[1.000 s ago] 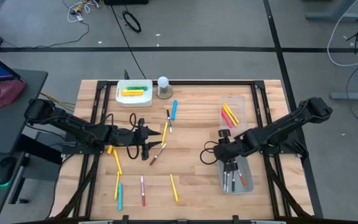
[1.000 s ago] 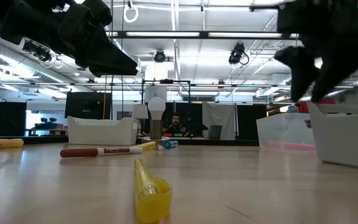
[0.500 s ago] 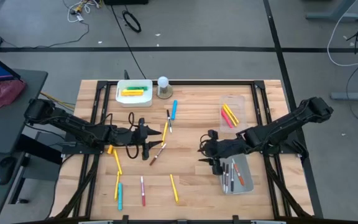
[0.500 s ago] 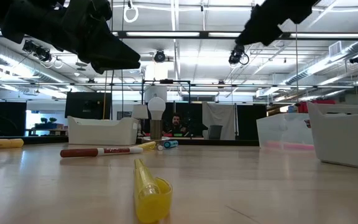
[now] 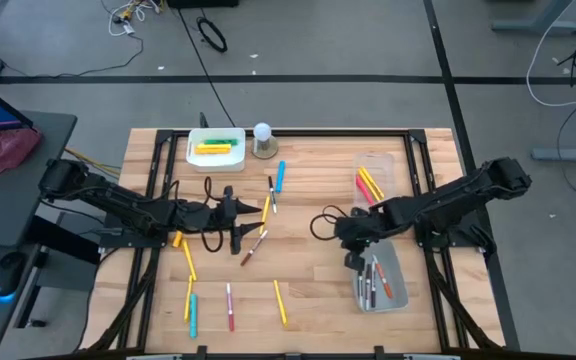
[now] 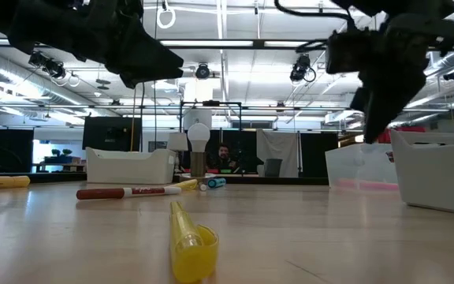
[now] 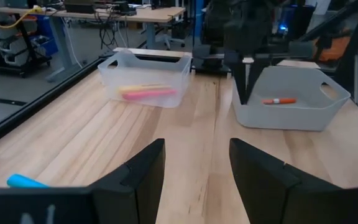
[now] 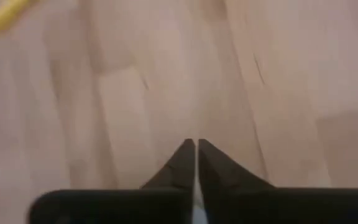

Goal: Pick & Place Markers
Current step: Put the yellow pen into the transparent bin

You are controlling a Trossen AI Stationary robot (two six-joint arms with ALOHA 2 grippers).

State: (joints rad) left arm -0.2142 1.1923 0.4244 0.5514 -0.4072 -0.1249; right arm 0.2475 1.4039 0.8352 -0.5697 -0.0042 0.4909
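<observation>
Your right claw is closed and empty beside the tray; the left claw, open, hovers mid-worktop. Markers lie at its 3 o'clock. Straddle one squarely before closing.

A robotics lab: ceiling strip lights, rear workbenches, floor cables, seated person.

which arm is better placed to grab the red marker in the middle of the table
Left. The left gripper hovers open right beside the red marker; the right gripper, fingers shut, is over by the bin.
</observation>
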